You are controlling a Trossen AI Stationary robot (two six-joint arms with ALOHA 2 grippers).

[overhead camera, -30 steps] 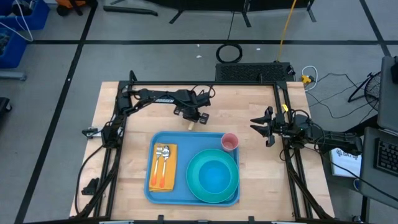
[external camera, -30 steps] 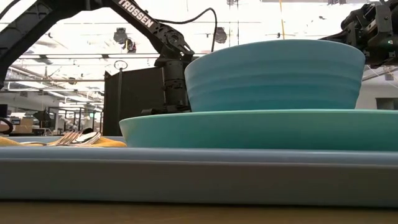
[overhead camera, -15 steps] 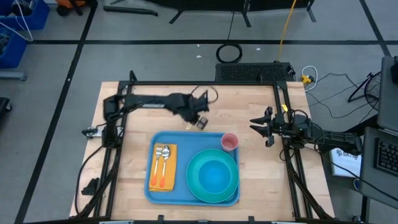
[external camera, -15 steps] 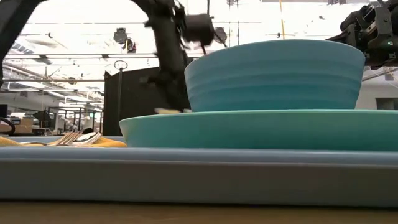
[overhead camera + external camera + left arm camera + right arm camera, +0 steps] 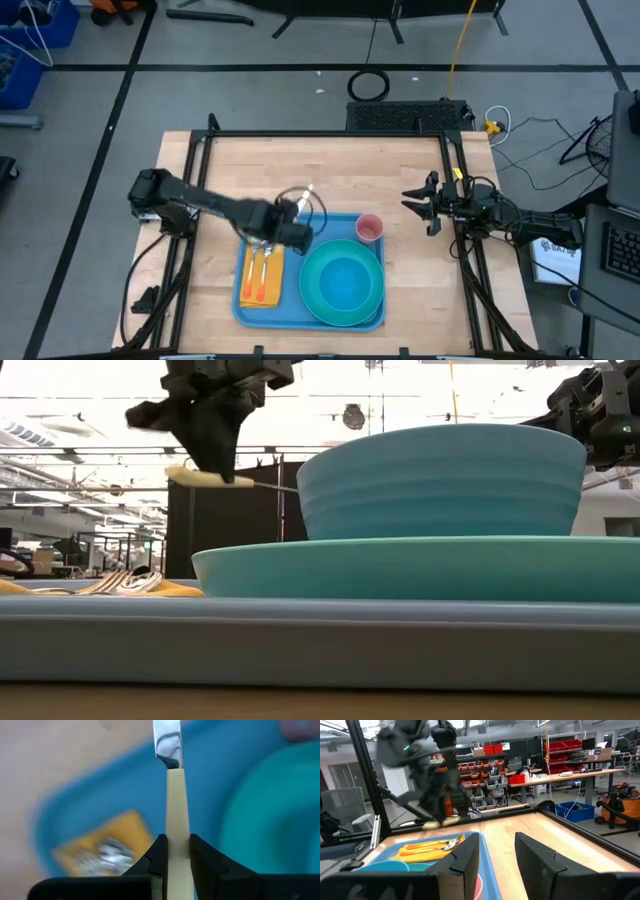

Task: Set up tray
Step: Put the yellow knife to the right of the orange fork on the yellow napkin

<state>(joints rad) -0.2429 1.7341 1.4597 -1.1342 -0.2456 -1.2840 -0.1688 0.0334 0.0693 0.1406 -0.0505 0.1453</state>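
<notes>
The light-blue tray [image 5: 296, 296] lies on the wooden table. On it are a yellow napkin [image 5: 262, 283] with a fork and spoon, a teal plate [image 5: 312, 290] with a teal bowl [image 5: 345, 280], and a pink cup [image 5: 370, 228]. My left gripper [image 5: 292, 215] hovers over the tray's far left part, shut on a knife [image 5: 307, 195] with a cream handle and metal blade. My right gripper [image 5: 418, 205] waits open near the table's right edge, off the tray. My left gripper [image 5: 178, 857] pinches the knife's cream handle [image 5: 177, 820] between its two fingers [image 5: 159, 855]. It comes slanting from above. The rest of the handle and the blade [image 5: 168, 740] stick out ahead past the fingertips. The knife [image 5: 215, 478] is lifted clear and roughly level above the tray.
A black frame [image 5: 330, 136] borders the table on its far, left and right sides. Bare wood [image 5: 260, 165] lies beyond the tray's far edge. A strip of bare tray floor [image 5: 297, 262] shows between napkin and plate.
My left arm has swung from the table's far middle toward the near edge and left. It has carried the knife from the wood beyond the tray up and over the tray's far left part. The knife is now lifted clear, roughly level.
</notes>
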